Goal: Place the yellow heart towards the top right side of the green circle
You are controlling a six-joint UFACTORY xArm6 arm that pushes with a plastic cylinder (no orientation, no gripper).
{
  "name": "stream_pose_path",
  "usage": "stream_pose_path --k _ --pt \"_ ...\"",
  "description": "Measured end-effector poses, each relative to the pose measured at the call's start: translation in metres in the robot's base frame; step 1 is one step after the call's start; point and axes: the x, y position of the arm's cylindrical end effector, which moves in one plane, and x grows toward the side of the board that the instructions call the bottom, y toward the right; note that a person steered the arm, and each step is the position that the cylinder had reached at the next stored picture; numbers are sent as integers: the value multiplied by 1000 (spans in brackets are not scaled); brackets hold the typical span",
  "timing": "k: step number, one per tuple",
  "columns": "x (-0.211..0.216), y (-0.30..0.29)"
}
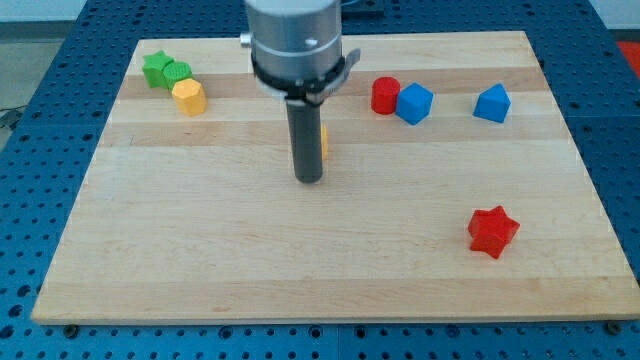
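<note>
My tip rests on the wooden board near its middle. A yellow block, probably the yellow heart, shows only as a sliver at the rod's right edge; the rod hides most of it. It lies just above and to the right of my tip; I cannot tell whether the rod touches it. The green circle sits far off at the view's top left, touching a green star on its left and a yellow hexagon just below it.
A red cylinder and a blue block touch each other right of the rod. A blue triangle-like block lies further right. A red star sits at the lower right.
</note>
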Motion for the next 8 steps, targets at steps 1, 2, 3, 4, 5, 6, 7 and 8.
stream_pose_path --k 1,2,3,4,5,6,7,8 --pt "0 0" --pt "-44 0" --pt "-44 0" --pt "6 20" --pt "-5 82" --pt "-37 94" --pt "-46 91" --pt "-46 75"
